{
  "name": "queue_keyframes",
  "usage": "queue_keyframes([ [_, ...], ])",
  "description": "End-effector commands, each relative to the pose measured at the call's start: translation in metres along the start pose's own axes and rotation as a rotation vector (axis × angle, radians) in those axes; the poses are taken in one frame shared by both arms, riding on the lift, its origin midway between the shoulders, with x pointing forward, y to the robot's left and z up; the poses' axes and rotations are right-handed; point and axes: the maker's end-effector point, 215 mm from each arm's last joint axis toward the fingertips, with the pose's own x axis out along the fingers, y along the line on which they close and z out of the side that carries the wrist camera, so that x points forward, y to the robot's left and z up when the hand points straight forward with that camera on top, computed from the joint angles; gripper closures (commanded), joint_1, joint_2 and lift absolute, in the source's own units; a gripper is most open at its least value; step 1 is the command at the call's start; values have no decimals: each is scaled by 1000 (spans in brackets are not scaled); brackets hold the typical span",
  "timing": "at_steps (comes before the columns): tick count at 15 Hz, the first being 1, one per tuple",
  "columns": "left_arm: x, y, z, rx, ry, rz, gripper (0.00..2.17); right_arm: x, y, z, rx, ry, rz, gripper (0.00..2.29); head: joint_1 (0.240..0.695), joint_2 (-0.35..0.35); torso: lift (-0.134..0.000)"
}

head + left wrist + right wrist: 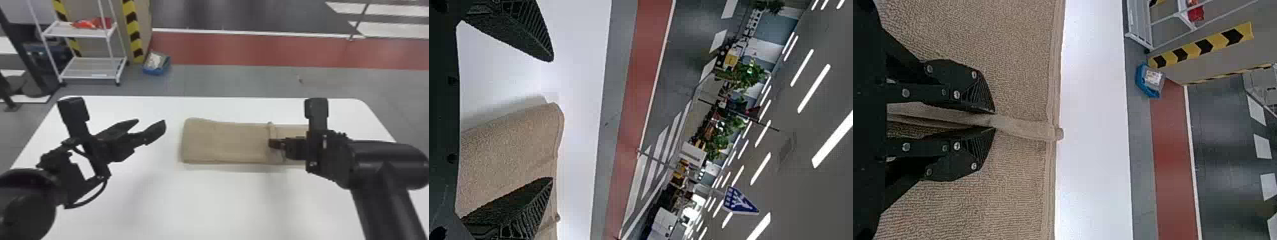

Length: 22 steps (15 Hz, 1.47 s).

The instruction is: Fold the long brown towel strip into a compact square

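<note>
The brown towel point(223, 140) lies as a long flat strip across the table, its left end folded over and a raised ridge crossing it toward the right. On that ridge, my right gripper point(271, 143) is closed; in the right wrist view the right gripper point(994, 120) pinches the upright towel edge point(1025, 128) between its fingertips. Left of the towel's folded end, my left gripper point(149, 123) stands apart with nothing between its fingers. The left wrist view has the left gripper point(552, 120) with fingers spread and the towel's rounded end point(514, 150) beyond them.
The white table point(204, 198) extends around the towel, with its far edge a short way behind it. Beyond stand a white wheeled rack point(92, 68) and a blue bin point(156, 63) on the floor.
</note>
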Motion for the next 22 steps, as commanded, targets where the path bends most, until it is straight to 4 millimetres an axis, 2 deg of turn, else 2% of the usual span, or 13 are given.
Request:
queue_keyframes([
  [1, 0, 0, 1, 1, -2, 1, 22, 0, 4, -5, 5, 11, 13, 940, 695, -56, -124],
  [4, 0, 0, 0, 0, -1, 0, 22, -6, 11, -2, 10, -1, 33, 944, 695, -53, -124],
  [9, -3, 2, 4, 1, -2, 5, 22, -27, 23, 35, 13, -84, 71, 944, 695, -43, -124],
  [11, -6, 7, 2, -3, -1, 14, 22, -46, 20, 48, 22, -123, 73, 944, 695, -38, -124],
  [13, -10, 10, 6, 0, -9, 19, 22, -68, -6, 58, 78, -166, 59, 944, 695, -37, -124],
  [15, -14, 14, 4, -5, -7, 27, 22, -86, -52, 54, 136, -180, 17, 944, 695, -58, -124],
  [17, -13, 11, 1, -6, -2, 22, 22, -81, -72, 36, 150, -150, -9, 944, 695, -87, -124],
  [19, -11, 6, -3, -8, 1, 15, 22, -65, -73, 25, 151, -138, -11, 910, 695, -114, -124],
  [21, -12, 5, -6, -8, 5, 14, 22, -54, -61, 28, 132, -145, 4, 370, 695, -132, -124],
  [22, -13, 5, -7, -9, 6, 15, 22, -49, -51, 30, 119, -139, 16, 370, 695, -131, -124],
])
